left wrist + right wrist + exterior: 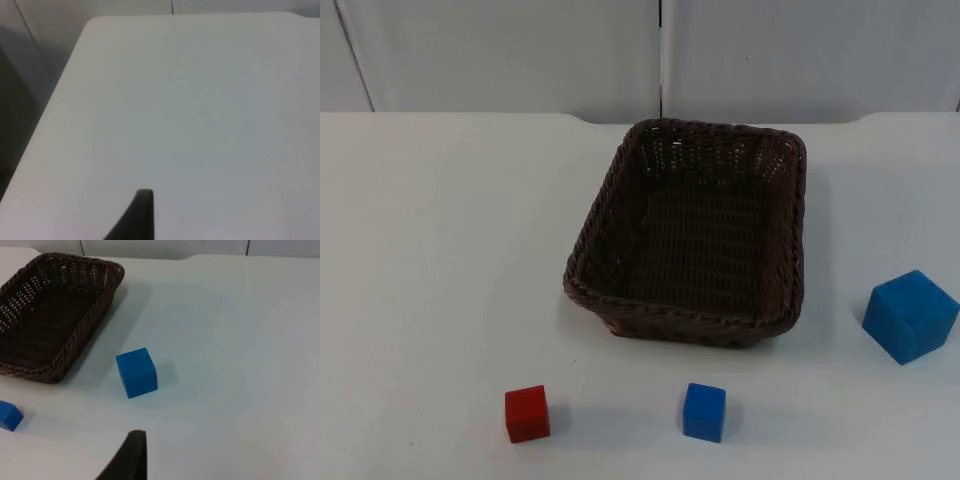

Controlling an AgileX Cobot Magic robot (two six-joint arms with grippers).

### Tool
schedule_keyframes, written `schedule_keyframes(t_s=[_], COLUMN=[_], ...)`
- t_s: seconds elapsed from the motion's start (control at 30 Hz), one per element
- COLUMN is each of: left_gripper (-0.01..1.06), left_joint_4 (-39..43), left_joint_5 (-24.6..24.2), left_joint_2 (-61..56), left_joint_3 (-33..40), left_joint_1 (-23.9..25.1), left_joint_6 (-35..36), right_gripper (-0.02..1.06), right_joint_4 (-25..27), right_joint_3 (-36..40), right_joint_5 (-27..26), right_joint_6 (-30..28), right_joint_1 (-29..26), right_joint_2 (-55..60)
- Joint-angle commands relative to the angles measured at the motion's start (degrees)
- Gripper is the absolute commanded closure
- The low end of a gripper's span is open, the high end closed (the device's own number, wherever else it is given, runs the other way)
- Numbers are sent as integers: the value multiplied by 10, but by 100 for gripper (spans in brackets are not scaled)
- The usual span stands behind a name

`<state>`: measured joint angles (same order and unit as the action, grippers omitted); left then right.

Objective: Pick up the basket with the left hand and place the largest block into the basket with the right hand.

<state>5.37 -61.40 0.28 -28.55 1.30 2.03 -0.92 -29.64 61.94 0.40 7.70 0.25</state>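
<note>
In the right wrist view the small blue block (pixel 10 415) and the basket (pixel 75 335) are cut by the edge, and each gripper's finger spread cannot be told.

Non-task items on bench: two small blocks, table, partition wall.

Small red block (pixel 527 413) sits at the near edge of the white table (pixel 440 250), left of centre, resting flat. Small blue block (pixel 704 411) sits to its right on the same near line, well apart from it, also flat; it is seen again in the right wrist view (pixel 9 415). The two look alike in size. Table top is white, with a rounded far left corner seen from the left wrist (pixel 200 100). Grey partition wall (pixel 520 50) closes off the far edge of the table, and a vertical seam (pixel 662 55) runs down it near the middle.
</note>
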Motion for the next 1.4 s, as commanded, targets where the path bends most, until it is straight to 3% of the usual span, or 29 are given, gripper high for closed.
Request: schedule_keyframes(t_s=[0.0, 1.37], left_gripper=[0, 0], left_joint_4=[-4, 0], left_joint_5=[-1, -1], left_joint_2=[-3, -3], left_joint_3=[2, 2], left_joint_1=[1, 1], left_joint_6=[2, 2], right_gripper=[-1, -1], right_joint_4=[0, 16], right_joint_3=[1, 1], right_joint_5=[-2, -1], right_joint_6=[1, 6], right_joint_1=[-4, -4], right_joint_2=[-2, -2])
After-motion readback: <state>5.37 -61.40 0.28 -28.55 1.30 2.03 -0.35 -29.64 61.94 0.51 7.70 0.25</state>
